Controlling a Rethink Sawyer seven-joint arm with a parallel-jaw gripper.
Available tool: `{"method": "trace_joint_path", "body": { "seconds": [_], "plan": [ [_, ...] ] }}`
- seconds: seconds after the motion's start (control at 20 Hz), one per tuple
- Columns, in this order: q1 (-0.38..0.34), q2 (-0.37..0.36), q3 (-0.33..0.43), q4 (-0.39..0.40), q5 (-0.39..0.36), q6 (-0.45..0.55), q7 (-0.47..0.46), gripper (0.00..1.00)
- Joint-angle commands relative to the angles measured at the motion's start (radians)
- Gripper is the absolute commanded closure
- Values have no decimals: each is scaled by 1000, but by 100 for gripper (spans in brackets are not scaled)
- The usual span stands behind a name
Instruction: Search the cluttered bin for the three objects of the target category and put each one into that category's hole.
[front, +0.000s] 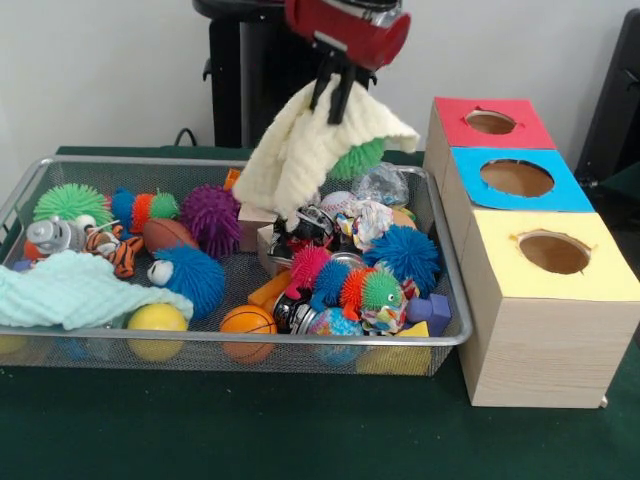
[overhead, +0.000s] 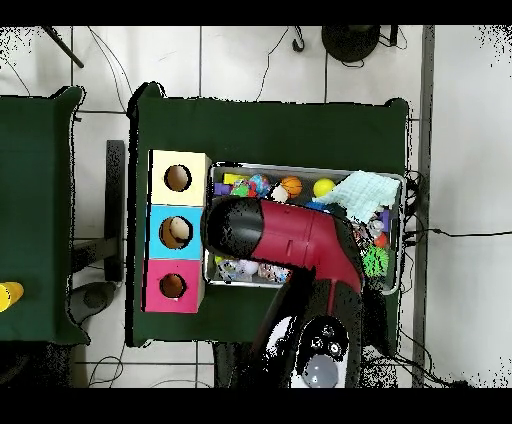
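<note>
My gripper (front: 340, 98) hangs above the right side of the wire bin (front: 300, 343), shut on a cream knitted cloth (front: 300, 150). The cloth is lifted and drapes down to the toys beneath it. A mint cloth (front: 70, 290) lies in the bin's front left corner; the overhead view shows this mint cloth (overhead: 360, 190) too. The wooden box has a red hole (front: 490, 122), a blue hole (front: 516, 178) and a yellow hole (front: 554, 252). From overhead my arm (overhead: 290, 240) covers the gripper and the bin's middle.
The bin holds a purple spiky ball (front: 210, 218), a blue spiky ball (front: 405, 255), a green spiky ball (front: 72, 203), a small basketball (front: 248, 322), a yellow ball (front: 157, 320) and a toy football (front: 168, 235). The box (overhead: 178, 232) stands against the bin's side.
</note>
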Motion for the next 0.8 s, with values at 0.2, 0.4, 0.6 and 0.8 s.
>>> {"method": "trace_joint_path", "body": {
  "seconds": [0.2, 0.4, 0.6, 0.8],
  "plan": [
    [11, -50, 25, 38, 19, -17, 138, 0],
    [10, -39, 29, 35, 2, -71, 126, 0],
    [-2, -19, 53, 72, 9, -181, 135, 0],
    [-10, -4, 59, 88, 5, -225, 122, 0]
  ]
}}
